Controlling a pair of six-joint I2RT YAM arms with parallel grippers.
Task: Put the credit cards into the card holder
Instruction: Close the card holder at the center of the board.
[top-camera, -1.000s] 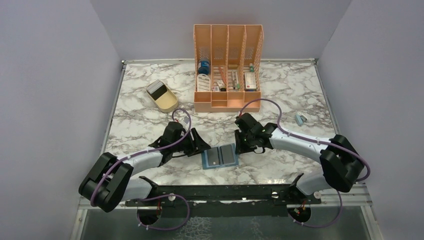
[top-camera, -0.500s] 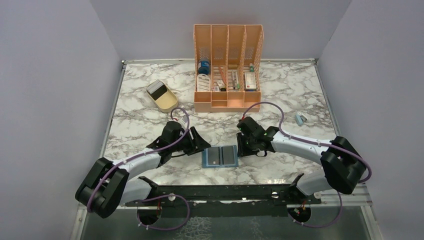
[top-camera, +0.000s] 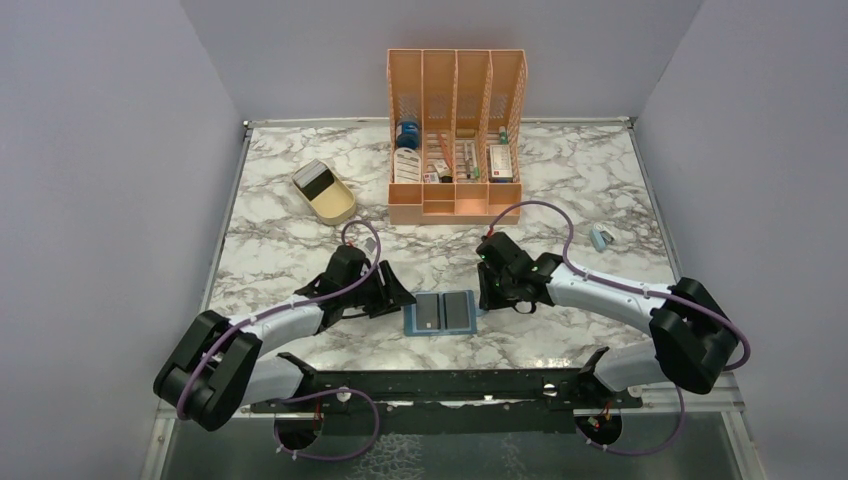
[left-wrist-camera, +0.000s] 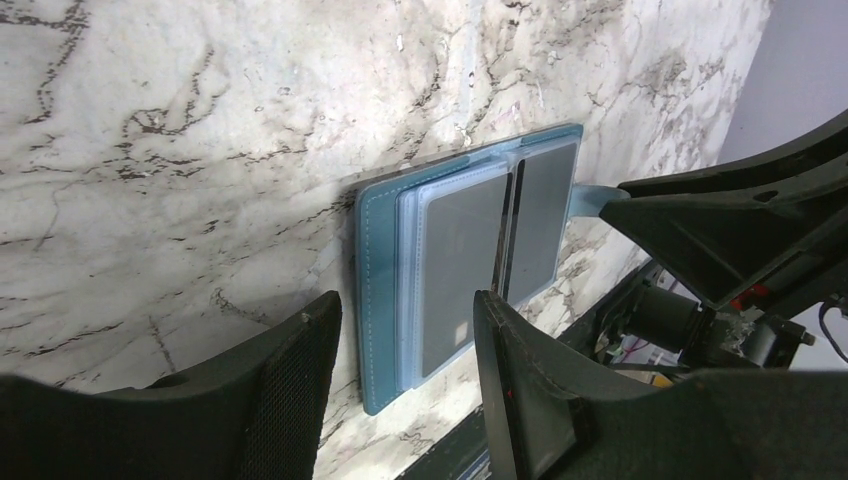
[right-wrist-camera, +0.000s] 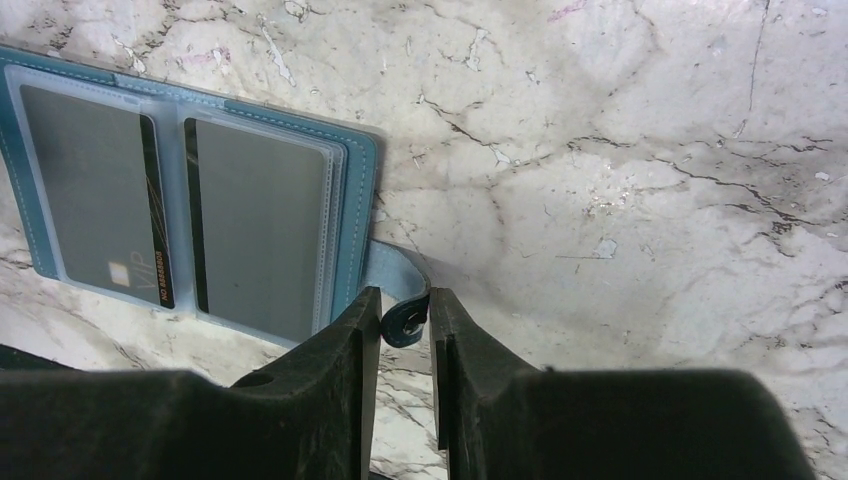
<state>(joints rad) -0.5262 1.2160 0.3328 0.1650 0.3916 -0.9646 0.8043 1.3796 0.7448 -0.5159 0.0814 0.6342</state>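
Card holder (top-camera: 442, 313): lies opened flat on the marble table (top-camera: 290, 250), inner side up. This item is the reference for all positions below.

Credit cards (top-camera: 427, 312): two grey cards sit in the holder's clear sleeves, one on each half, side by side. The left-hand card (right-wrist-camera: 95, 190) bears a chip and a dark stripe. The right-hand one (right-wrist-camera: 260, 220) shows a grey face with a dark stripe along its left edge.

Left claw (top-camera: 405, 298): low at the holder's left edge, fingers (left-wrist-camera: 290, 400) well apart, nothing between them. Contact with the holder cannot be determined.

Right claw (top-camera: 480, 300): at the holder's right edge, fingers drawn close and clamped on the snap tab (right-wrist-camera: 405, 300), which curls up off the table.

Orange organiser (top-camera: 455, 130): beyond the holder, well apart.

Beige tray (top-camera: 335, 205): beyond the holder and to its left.
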